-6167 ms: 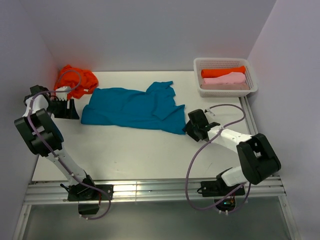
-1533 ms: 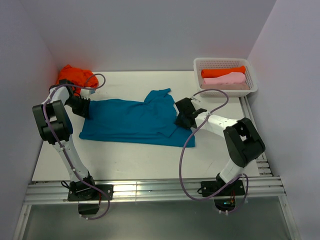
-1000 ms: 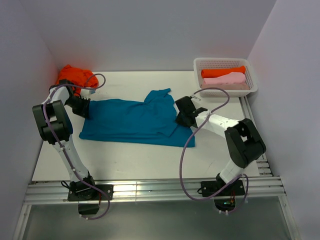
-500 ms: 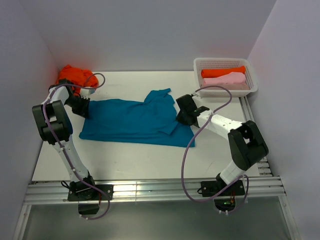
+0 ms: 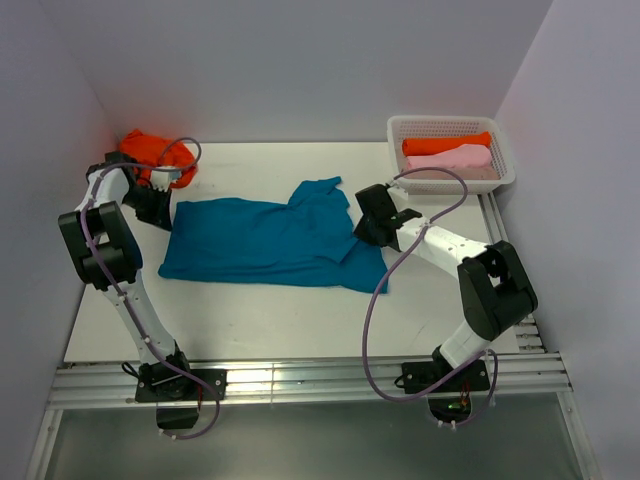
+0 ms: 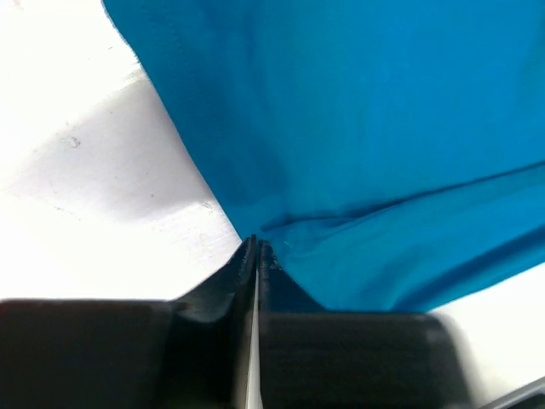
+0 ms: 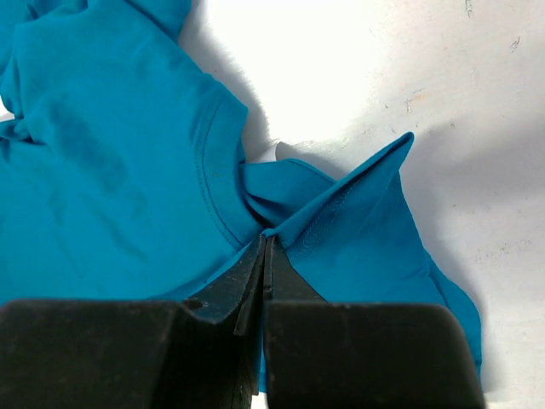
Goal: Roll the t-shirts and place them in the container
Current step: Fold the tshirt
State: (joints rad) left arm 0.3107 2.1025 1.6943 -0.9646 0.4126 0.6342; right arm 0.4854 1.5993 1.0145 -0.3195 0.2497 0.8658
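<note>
Teal-blue t-shirt [image 5: 265, 240] lies spread flat across the middle of the white table [image 5: 270, 315], lengthwise from left to right. From above, the left gripper [image 5: 166, 208] meets its left edge and the right gripper [image 5: 363, 236] its right edge. Only the wrist views show the grips: the left gripper [image 6: 255, 247] is clamped tight on a cloth edge, and the right gripper [image 7: 266, 243] is pinched closed on a raised fold beside a curved seam.

A white basket [image 5: 452, 186] in the far right corner holds 2 rolled shirts, an orange roll [image 5: 445, 144] and a pink roll [image 5: 458, 158]. A crumpled orange t-shirt [image 5: 150, 150] lies in the far left corner. Bare tabletop runs along the near side.
</note>
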